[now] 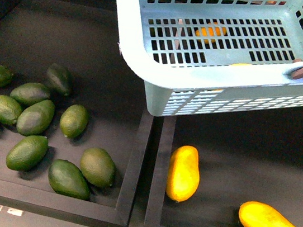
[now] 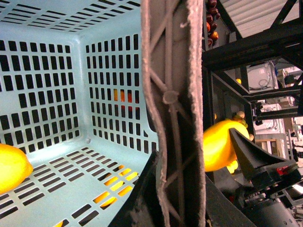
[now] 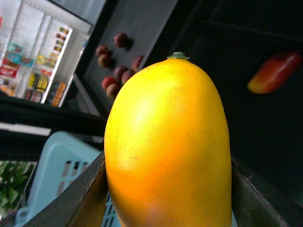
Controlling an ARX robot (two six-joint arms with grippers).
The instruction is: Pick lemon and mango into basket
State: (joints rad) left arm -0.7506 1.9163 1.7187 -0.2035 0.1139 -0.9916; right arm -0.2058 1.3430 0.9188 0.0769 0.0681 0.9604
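Black shelf trays [image 1: 238, 137] under teal slotted plastic basket [image 1: 213, 77].
Right gripper [image 3: 168, 163] clamps elongated yellow-orange mango [image 3: 165, 118], stem end pointing away along fingers; left gripper [image 2: 177, 189] closed on brown handle [image 2: 173, 94].

The basket [image 1: 147, 62] ran off the top and right edges of the front view. Yellow bits [image 1: 211, 30] behind its slots were too hidden to name. In the left wrist view, the brown handle [image 2: 173, 113] covered part of the mango [image 2: 220, 144], and the lemon [image 2: 12, 168] was cut by the edge. In the right wrist view, a red fruit [image 3: 274, 71] looked blurry.
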